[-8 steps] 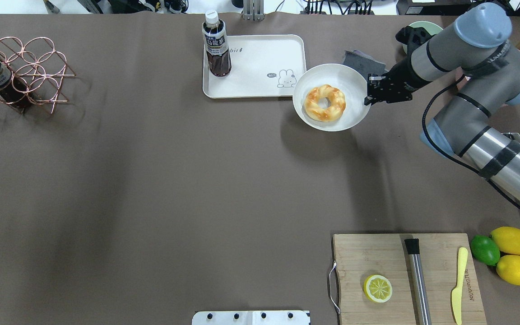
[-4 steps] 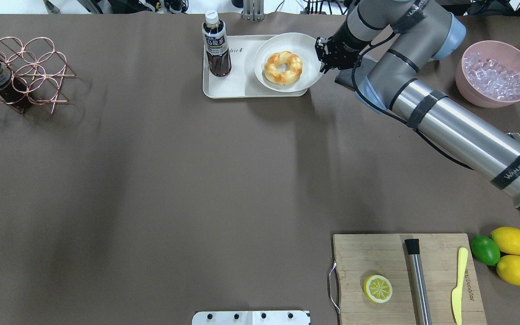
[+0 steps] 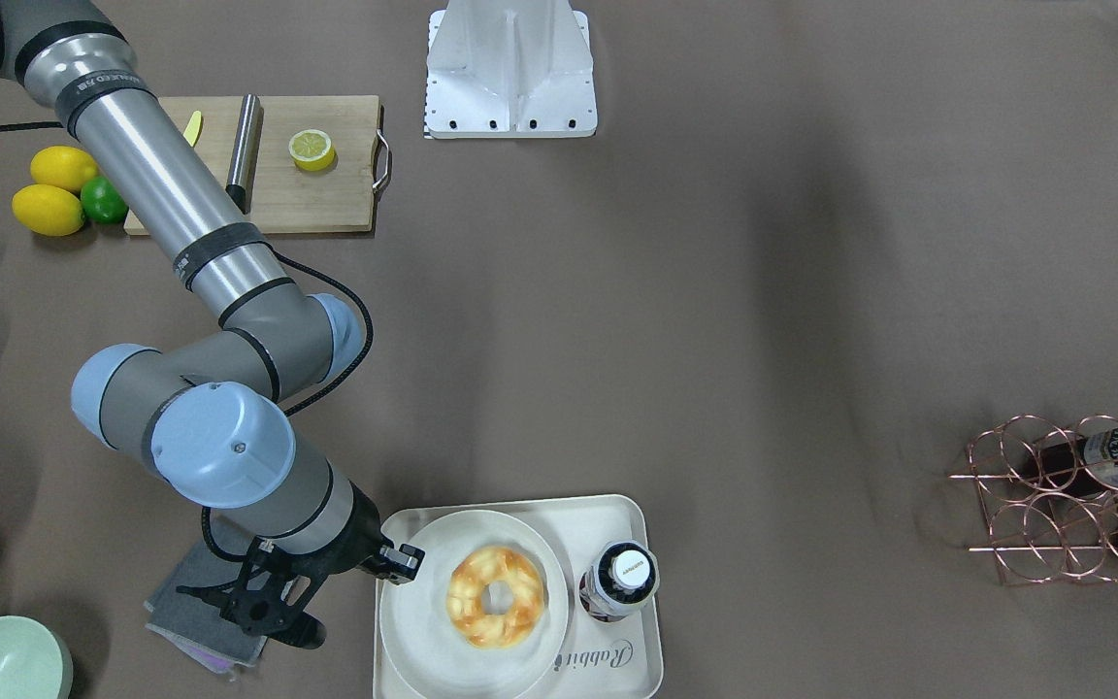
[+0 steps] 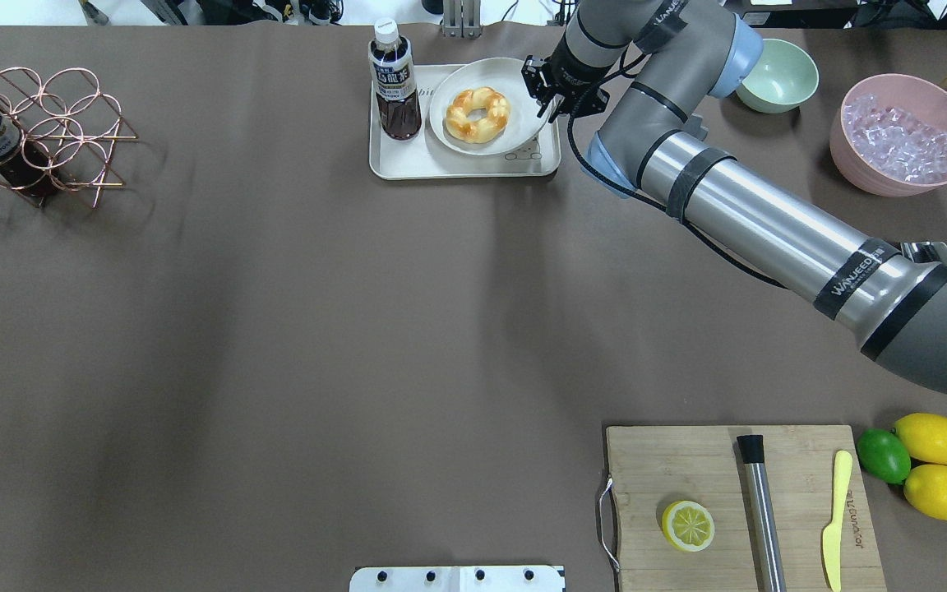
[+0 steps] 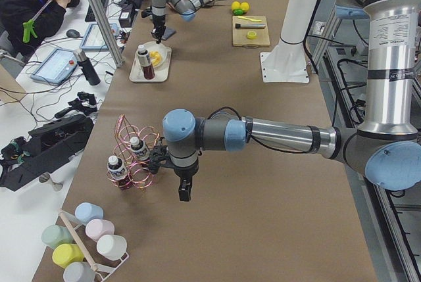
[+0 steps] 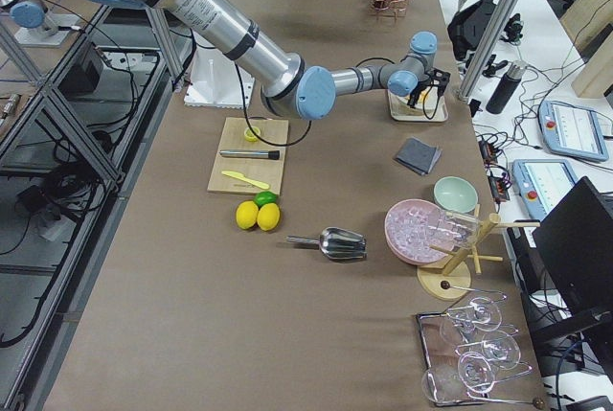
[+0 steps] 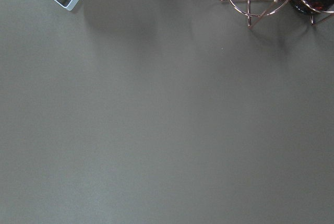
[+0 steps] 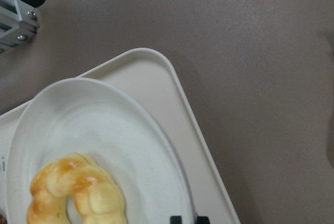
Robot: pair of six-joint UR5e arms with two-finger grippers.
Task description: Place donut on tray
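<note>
The golden twisted donut [image 4: 478,114] lies on a round cream plate [image 4: 515,82]. The plate is over the right half of the cream tray [image 4: 408,160], beside a tea bottle [image 4: 394,82]. My right gripper [image 4: 543,99] is shut on the plate's right rim. Whether the plate rests on the tray or hangs just above it, I cannot tell. The front-facing view shows the donut [image 3: 495,595], plate [image 3: 418,612], tray [image 3: 651,602] and right gripper [image 3: 394,563]. The right wrist view shows the donut [image 8: 78,192], plate [image 8: 104,125] and tray [image 8: 172,93]. My left gripper [image 5: 184,193] hangs over bare table near the wire rack; I cannot tell its state.
A copper wire rack [image 4: 38,136] holding bottles stands at the far left. A green bowl [image 4: 778,74] and a pink bowl of ice [image 4: 901,136] sit at the far right. A wooden cutting board [image 4: 736,501] with a halved lemon is at the near right, with lemons [image 4: 934,460] beside it.
My right gripper has carried the plate with the donut leftward, from the table right of the tray to over the tray beside the bottle.
</note>
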